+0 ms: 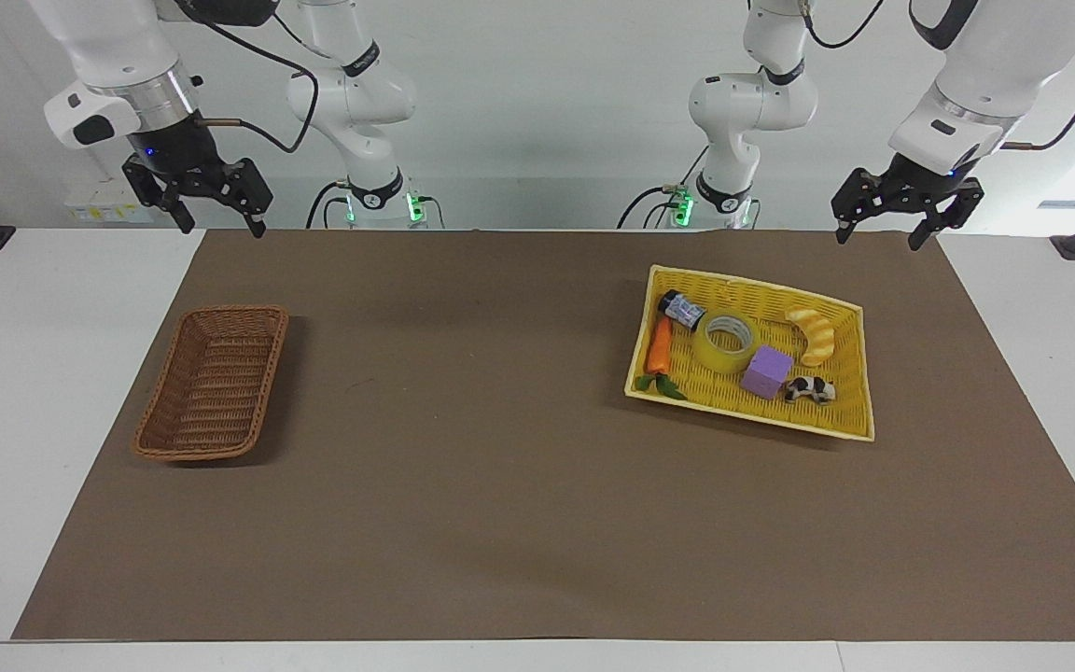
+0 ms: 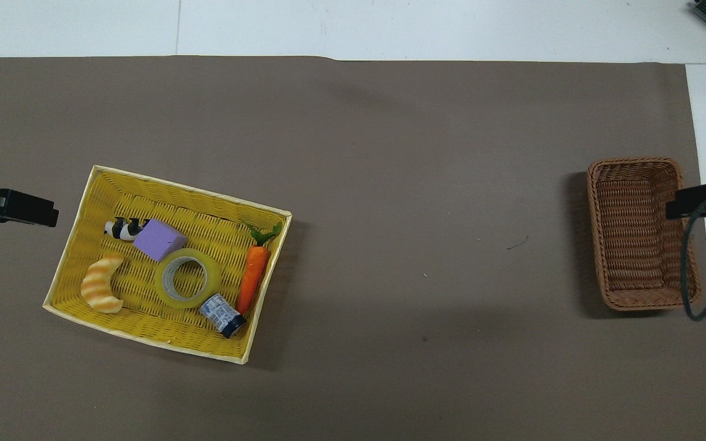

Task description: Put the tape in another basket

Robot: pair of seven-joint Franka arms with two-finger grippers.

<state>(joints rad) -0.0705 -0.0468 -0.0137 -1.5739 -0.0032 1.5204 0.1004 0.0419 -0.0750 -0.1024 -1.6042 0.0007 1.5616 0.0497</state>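
In the facing view, the right end effector (image 1: 217,221) hangs at the upper left of the frame, raised over the robots' edge of the brown mat (image 1: 463,485). Its two fingers are spread wide apart and hold nothing. Below it, at left of centre, the brown wicker basket (image 1: 212,384) sits on the surface with nothing in it.

Right of centre lies the yellow woven tray-basket (image 1: 850,373). Inside it, from the frame's left to right, are a toy carrot (image 1: 659,349), a small dark-capped bottle with a printed label (image 1: 682,310), the roll of yellow tape (image 1: 726,343) lying flat with its white core facing up, a purple block (image 1: 767,371) touching the tape, a striped croissant toy (image 1: 814,335) and a black-and-white cow figure (image 1: 810,389).

At the upper right, the left end effector (image 1: 877,230) hangs over the mat's edge, higher in the frame than the tray-basket. Its fingers are also spread wide and empty, touching nothing.
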